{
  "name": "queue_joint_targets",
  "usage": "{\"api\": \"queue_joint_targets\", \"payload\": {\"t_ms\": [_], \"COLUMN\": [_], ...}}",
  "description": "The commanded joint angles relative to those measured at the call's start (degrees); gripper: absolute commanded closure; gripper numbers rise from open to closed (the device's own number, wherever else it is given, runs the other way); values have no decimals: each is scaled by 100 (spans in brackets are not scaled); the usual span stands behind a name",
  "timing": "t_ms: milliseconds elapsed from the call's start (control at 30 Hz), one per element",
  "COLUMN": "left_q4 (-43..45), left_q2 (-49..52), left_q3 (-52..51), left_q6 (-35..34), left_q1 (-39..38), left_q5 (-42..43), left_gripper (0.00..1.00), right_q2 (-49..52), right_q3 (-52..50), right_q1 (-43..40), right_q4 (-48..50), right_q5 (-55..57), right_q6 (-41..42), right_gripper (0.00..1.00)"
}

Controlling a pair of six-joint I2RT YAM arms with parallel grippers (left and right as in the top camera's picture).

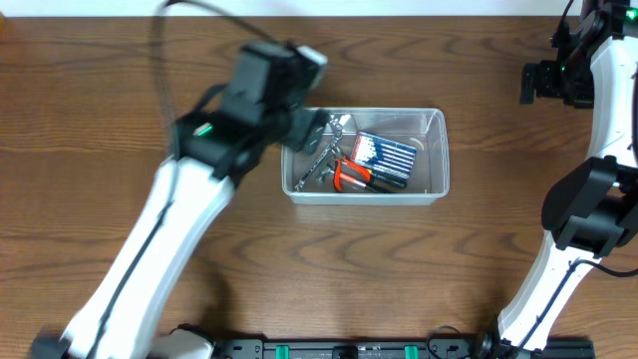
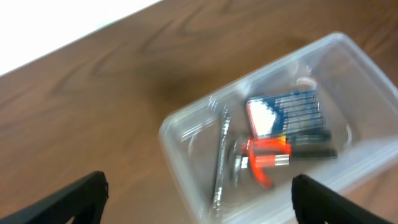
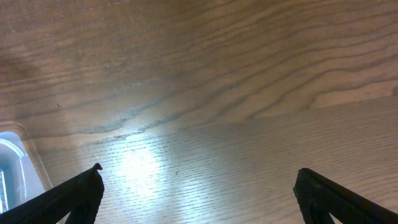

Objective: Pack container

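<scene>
The clear container (image 1: 440,150) stands on the wooden table just right of centre. Inside lie a metal wrench (image 1: 321,160), a red-handled tool (image 1: 349,177) and a blue-and-white pack (image 1: 387,155). My left gripper (image 1: 319,130) hovers over the tub's left end, open and holding nothing. In the left wrist view the left gripper (image 2: 199,194) spans the container's near corner (image 2: 171,134), with the wrench (image 2: 221,155), red-handled tool (image 2: 267,158) and pack (image 2: 289,112) below it. My right gripper (image 1: 530,82) is far right, apart from the tub; in its wrist view the right gripper (image 3: 198,190) is open over bare wood.
The table's far edge (image 1: 419,12) runs along the top, with white beyond it. The right arm's base (image 1: 438,348) stands at the right side. A corner of the tub (image 3: 12,158) shows at the left of the right wrist view.
</scene>
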Motion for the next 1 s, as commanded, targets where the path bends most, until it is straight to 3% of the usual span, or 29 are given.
{"api": "queue_joint_targets", "payload": {"t_ms": [0,167,367,467,700,967], "left_q4": [-669,-1670,-2310,-2422,-3576,-3108], "left_q2": [-715,-1657,-2402,-2625,-2848,-2942], "left_q3": [46,46,46,46,35,-337], "left_q6": [59,-391,-426,-426,-391,-76], "left_q1": [39,39,39,39,42,101], "left_q5": [-291,-289,-269,-269,-275,-262], "left_gripper": [1,2,2,2,2,2], "right_q2": [-138,-138,-138,-138,-138,-138], "right_q3": [-17,-17,-17,-17,-17,-17], "right_q1": [26,26,26,26,26,26], "right_q4": [-4,-4,-4,-4,-4,-4], "right_q5": [-26,-24,-24,-24,-24,-26], "right_q6": [66,66,66,66,66,66], "right_gripper": [1,1,1,1,1,1]}}
